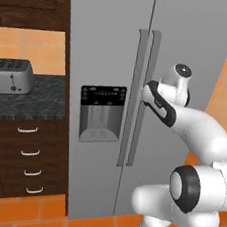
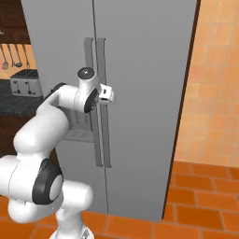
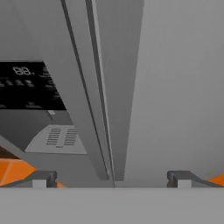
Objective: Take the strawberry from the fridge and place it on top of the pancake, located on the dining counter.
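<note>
Currently, step: the robot is working on opening the fridge; both doors are sitting closed, so the strawberry is presumably inside, unseen.
Fridge (image 1: 109,44): tall, flat, matte grey side-by-side unit, standing on orange tiled floor (image 2: 205,196).
Dark cabinets (image 1: 25,150): wood-grained fronts with curved pale pulls, carrying a black speckled bench (image 1: 32,95) with a shiny metal toaster (image 1: 9,76) on it.
Dispenser panel (image 1: 101,113): black-framed, glossy, sitting in the left door with a recessed grey bay below.
Handles (image 1: 140,98): two long, slim grey bars running vertically beside the centre seam; in the hand view the right door's handle (image 3: 117,87) is lying between the fingertips.
Gripper (image 3: 111,179): jaws are standing wide apart, a small dark fingertip (image 3: 41,178) on each side of the handle, nothing clamped.
Next move: likely calling for closing on the right handle, then pulling along the door's arc.
</note>
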Available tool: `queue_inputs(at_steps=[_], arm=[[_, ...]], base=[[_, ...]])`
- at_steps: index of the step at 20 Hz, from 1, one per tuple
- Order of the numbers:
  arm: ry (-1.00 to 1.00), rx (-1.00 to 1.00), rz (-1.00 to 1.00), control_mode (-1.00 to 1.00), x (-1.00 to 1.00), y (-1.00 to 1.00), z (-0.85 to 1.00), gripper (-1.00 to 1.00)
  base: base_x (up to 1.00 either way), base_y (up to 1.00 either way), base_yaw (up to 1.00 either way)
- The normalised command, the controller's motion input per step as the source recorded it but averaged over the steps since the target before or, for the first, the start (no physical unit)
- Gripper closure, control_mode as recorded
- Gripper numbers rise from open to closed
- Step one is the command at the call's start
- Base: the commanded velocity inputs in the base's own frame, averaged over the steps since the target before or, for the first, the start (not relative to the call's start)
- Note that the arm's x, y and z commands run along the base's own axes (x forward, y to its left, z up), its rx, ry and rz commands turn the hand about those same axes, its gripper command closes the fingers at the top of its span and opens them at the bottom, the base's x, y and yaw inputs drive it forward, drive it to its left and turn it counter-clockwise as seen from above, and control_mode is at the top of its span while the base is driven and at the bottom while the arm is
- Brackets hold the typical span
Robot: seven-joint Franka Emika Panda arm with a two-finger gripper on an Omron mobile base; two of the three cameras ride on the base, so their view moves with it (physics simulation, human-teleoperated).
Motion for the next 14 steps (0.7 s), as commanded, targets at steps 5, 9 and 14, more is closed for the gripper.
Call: queue_inputs(at_steps=[5,9,14], arm=[[-0.18,-0.02,0.0,-1.0,0.5,0.0,0.0,-1.0],[-0.11,0.0,0.0,-1.0,0.62,0.0,0.0,-1.0],[-0.06,-0.01,0.0,-1.0,0.57,0.0,0.0,-1.0]], base=[[0.0,0.0,0.0],[0.0,0.0,0.0],[0.0,0.0,0.0]])
